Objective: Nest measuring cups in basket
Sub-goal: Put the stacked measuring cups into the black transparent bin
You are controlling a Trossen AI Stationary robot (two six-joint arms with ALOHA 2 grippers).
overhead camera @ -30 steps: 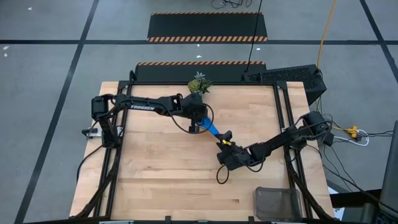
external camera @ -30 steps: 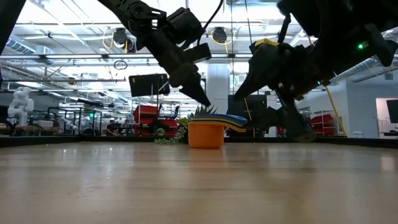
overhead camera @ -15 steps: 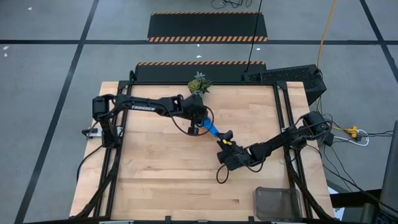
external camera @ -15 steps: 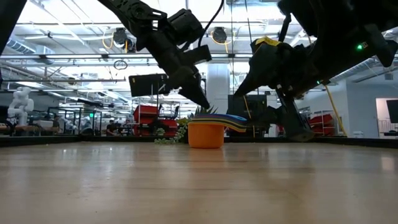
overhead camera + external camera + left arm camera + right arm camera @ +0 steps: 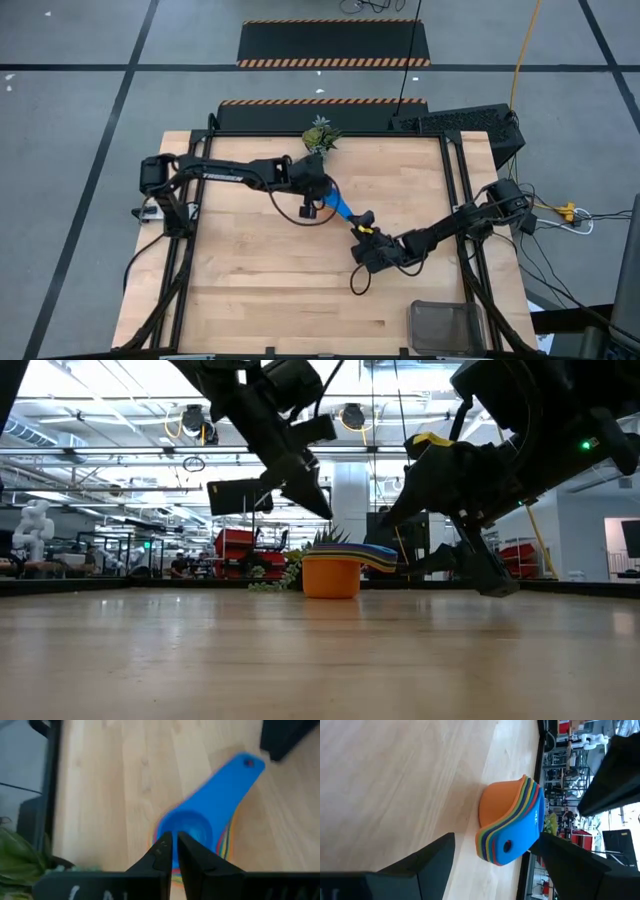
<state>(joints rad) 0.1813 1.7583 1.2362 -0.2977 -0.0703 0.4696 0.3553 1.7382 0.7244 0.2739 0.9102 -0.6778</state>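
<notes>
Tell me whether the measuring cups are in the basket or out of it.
Out. The nested measuring cups stand on the bare table mid-table; the basket sits apart at the table's near right corner.

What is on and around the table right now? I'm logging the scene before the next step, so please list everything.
measuring cups: one nested stack, orange outermost, blue on top, standing mid-table.
basket: one, dark mesh, near right corner of the table.
plant sprig: one, green, far table edge.
table: one, light wood.
left gripper: shut, just above the stack's blue cup.
right gripper: open, by the handle end of the stack.
</notes>
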